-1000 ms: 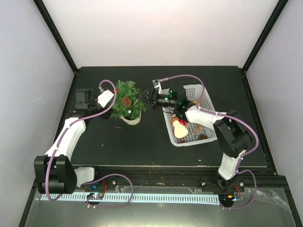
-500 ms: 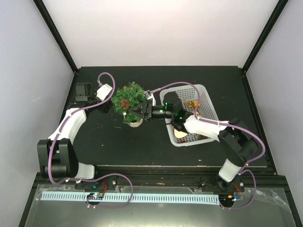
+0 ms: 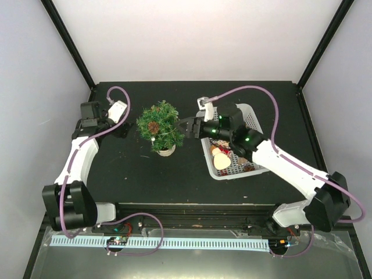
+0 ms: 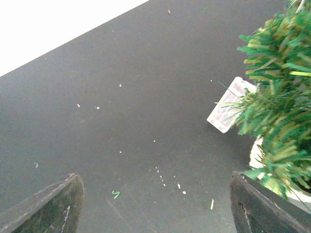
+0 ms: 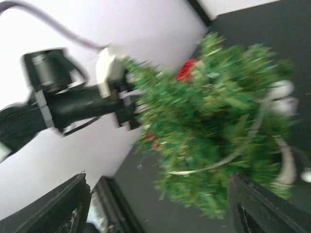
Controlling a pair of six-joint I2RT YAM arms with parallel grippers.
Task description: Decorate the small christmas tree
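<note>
Black right gripper: jaws spread wide, nothing in them. On its own wrist cam the two fingers sit way out at the bottom corners with just air between.
Contact: from above, the tips are right at the outer sprigs. Honestly can't tell if they're brushing them, because the wrist cam is pretty blurry.
Straight ahead of those tips: the small christmas tree, standing upright on the table.
Tree look: short and bushy, with dense green needle sprigs. A brown pine cone is tucked in near the top and there's a red bit high up. A thin pale wire loops round the lower part. It sits in a little round white pot, and a paper tag hangs off one side.
Far side of the tree: the left gripper, so the tree is between the two.
Left gripper state: also wide open and empty, over bare table. The pot is just beside one finger on its wrist cam.
Behind the right gripper: a white basket under that arm, holding a cream ornament and some red bits.
Underneath it all: a black table with tiny crumbs scattered on it.
</note>
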